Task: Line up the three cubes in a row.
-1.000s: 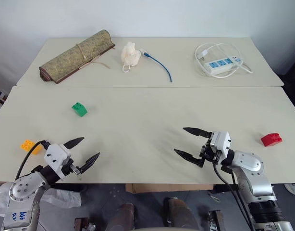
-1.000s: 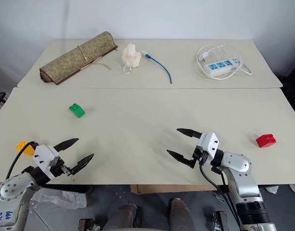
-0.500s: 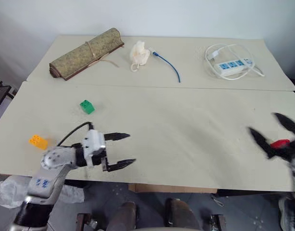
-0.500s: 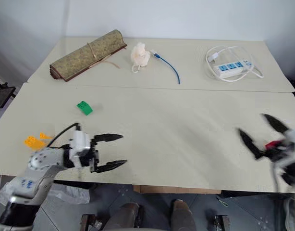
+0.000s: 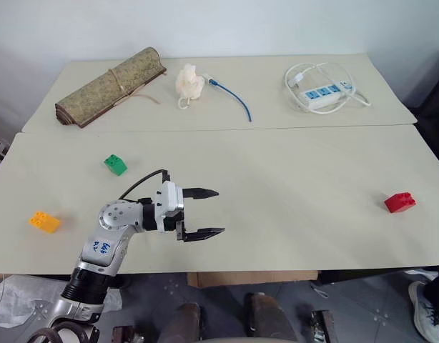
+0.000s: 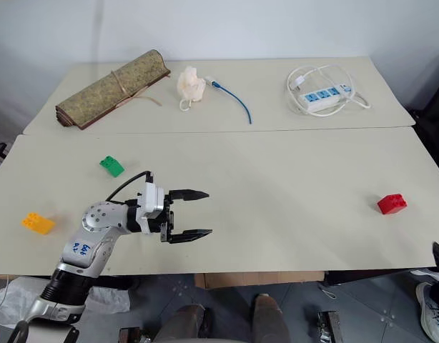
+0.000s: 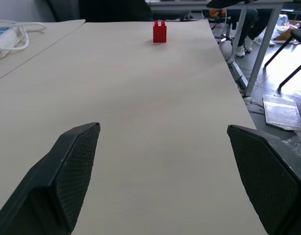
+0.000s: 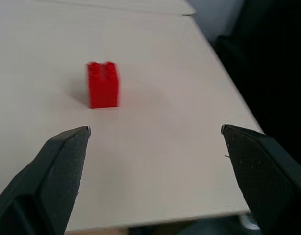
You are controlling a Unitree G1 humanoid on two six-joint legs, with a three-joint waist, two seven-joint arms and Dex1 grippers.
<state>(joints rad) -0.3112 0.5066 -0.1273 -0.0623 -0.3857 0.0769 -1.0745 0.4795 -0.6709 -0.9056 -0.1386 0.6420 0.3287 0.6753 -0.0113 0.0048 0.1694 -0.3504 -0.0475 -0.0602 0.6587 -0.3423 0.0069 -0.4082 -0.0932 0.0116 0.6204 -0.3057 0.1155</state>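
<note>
Left gripper [image 5: 207, 213]: fingers [image 7: 74, 169] spread wide, nothing between them, held just above the near table [image 5: 291, 207] and pointing across it toward the robot's right. Straight beyond the fingertips, well apart and near the table's right end, the red cube [image 5: 400, 202], upright with studs on top; in the left wrist view [image 7: 160, 31] standing far down the bare tabletop, roughly in line with the open gap. Behind the left gripper, on its wrist side and a little farther from the robot, the green cube [image 5: 115, 164], tilted, near but not touching. Farther back along the arm, toward the table's left end and close to the near edge, the yellow-orange cube [image 5: 45, 221], well apart from the fingers. All three cubes scattered, none touching another, no row formed.

Right gripper [image 8: 153, 134]: fingers [image 8: 62, 161] likewise wide apart and empty, hovering by the table's near edge. Red cube [image 8: 103, 84] ahead of the fingertips, nearer one finger than the other, clear of both, not yet between them.

Outward past both grippers, on the far table [image 5: 269, 114]: rolled mat [image 5: 111, 85] tied with cord at the left, crumpled cream bundle [image 5: 189, 83] beside it, blue cable [image 5: 232, 100] running from the bundle, white power strip [image 5: 322, 94] with its coiled cord at the right.
</note>
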